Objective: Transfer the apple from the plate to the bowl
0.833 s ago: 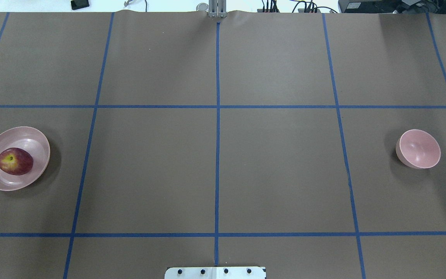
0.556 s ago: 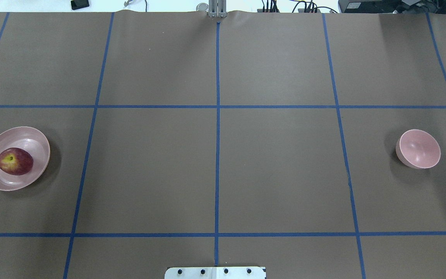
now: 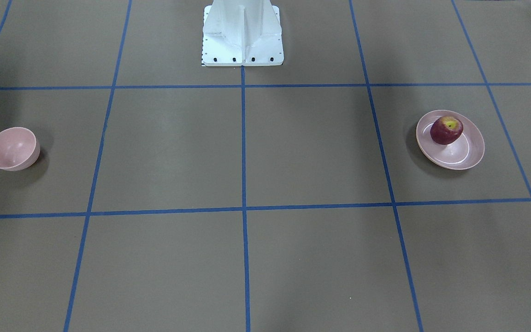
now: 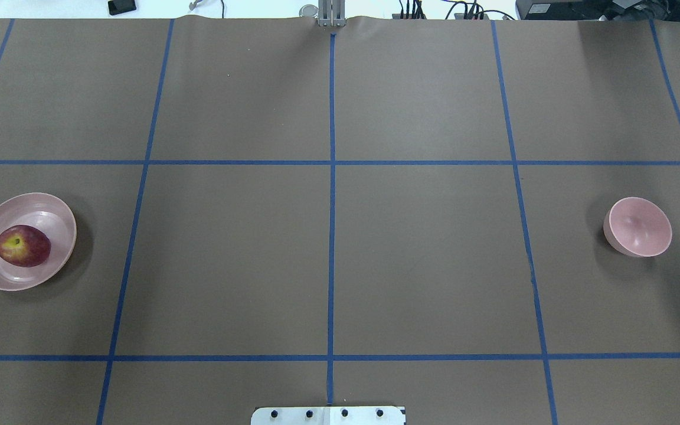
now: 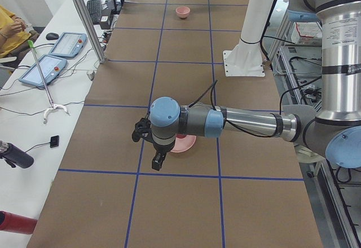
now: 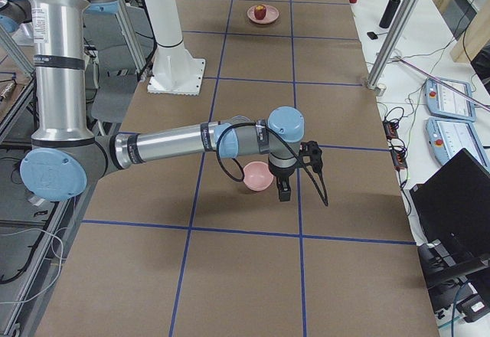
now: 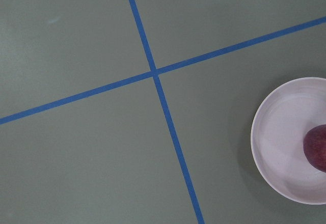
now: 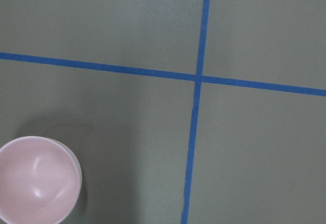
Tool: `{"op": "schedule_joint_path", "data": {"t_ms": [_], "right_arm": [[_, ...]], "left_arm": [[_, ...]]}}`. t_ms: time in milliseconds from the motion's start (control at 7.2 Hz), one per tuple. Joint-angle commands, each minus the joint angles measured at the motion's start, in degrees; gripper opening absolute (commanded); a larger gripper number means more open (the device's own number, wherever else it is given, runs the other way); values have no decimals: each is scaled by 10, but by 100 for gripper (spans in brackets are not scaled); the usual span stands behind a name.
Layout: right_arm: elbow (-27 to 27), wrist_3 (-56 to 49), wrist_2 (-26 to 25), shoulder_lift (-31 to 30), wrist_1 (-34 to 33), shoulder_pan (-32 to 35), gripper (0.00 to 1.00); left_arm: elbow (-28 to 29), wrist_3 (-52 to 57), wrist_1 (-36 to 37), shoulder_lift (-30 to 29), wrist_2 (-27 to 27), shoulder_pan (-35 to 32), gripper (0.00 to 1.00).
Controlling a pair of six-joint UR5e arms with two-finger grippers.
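Observation:
The dark red apple [image 4: 23, 245] lies on the wide pink plate [image 4: 56, 206] at the table's left side; both also show in the front view, the apple [image 3: 446, 130] on the plate [image 3: 470, 152]. The small deep pink bowl [image 4: 640, 226] stands empty at the far right. My left gripper [image 5: 158, 160] hangs above the table beside the plate [image 5: 186, 144], and my right gripper [image 6: 284, 192] hangs beside the bowl [image 6: 256, 176]. They show only in the side views, so I cannot tell whether they are open or shut. The left wrist view catches the plate [image 7: 280, 132] and the apple's edge [image 7: 317, 147].
Blue tape lines [image 4: 332, 236] divide the brown table into squares. The robot's white base [image 3: 242, 41] stands at the middle of the near edge. Control tablets [image 5: 53, 62] and a bottle [image 5: 14, 155] lie on the side bench past the table's far edge.

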Motion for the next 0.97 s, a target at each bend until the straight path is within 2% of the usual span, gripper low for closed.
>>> {"op": "schedule_joint_path", "data": {"t_ms": [0, 278, 417, 556, 694, 833], "right_arm": [[-4, 4, 4, 10, 0, -12, 100], [0, 44, 11, 0, 2, -48, 100], [-3, 76, 4, -4, 32, -79, 100], [-3, 144, -10, -31, 111, -113, 100], [-6, 235, -46, -76, 234, -153, 100], [-42, 287, -56, -97, 334, -185, 96]], "left_arm": [[4, 0, -1, 0, -22, 0, 98], [11, 2, -31, 2, -25, 0, 98], [16, 1, -50, 8, -25, 1, 98], [21, 2, -51, 8, -25, 4, 98], [21, 1, -52, 8, -25, 12, 98], [23, 1, -52, 8, -25, 15, 98]]}}
